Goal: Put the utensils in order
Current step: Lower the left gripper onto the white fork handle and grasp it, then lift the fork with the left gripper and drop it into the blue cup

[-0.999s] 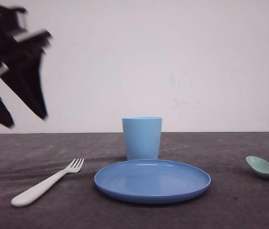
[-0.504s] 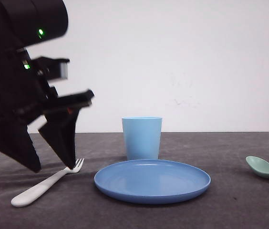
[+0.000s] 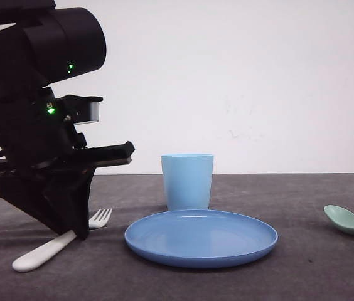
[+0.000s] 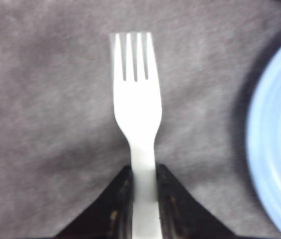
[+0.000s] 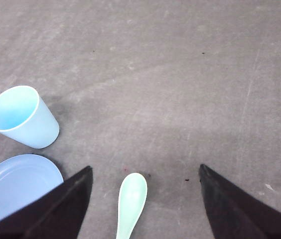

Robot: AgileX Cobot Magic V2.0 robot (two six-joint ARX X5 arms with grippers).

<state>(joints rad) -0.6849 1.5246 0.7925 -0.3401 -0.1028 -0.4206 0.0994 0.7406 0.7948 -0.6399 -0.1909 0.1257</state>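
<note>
The left hand (image 4: pixel 144 199) is closing tight on the handle of the white fork (image 3: pixel 51 246), which is lying on the grey table (image 3: pixel 302 263) just left of the blue plate (image 3: pixel 201 237). The right hand (image 5: pixel 145 199) is hanging wide open and empty above the mint-green spoon (image 5: pixel 132 204), near the light blue cup (image 3: pixel 187 180)

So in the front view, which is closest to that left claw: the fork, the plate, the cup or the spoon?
From the left gripper, nearest first:
1. White fork, between its fingers.
2. Blue plate, just to its right, at centre.
3. Light blue cup, behind the plate.
4. Mint-green spoon, far right edge.
</note>
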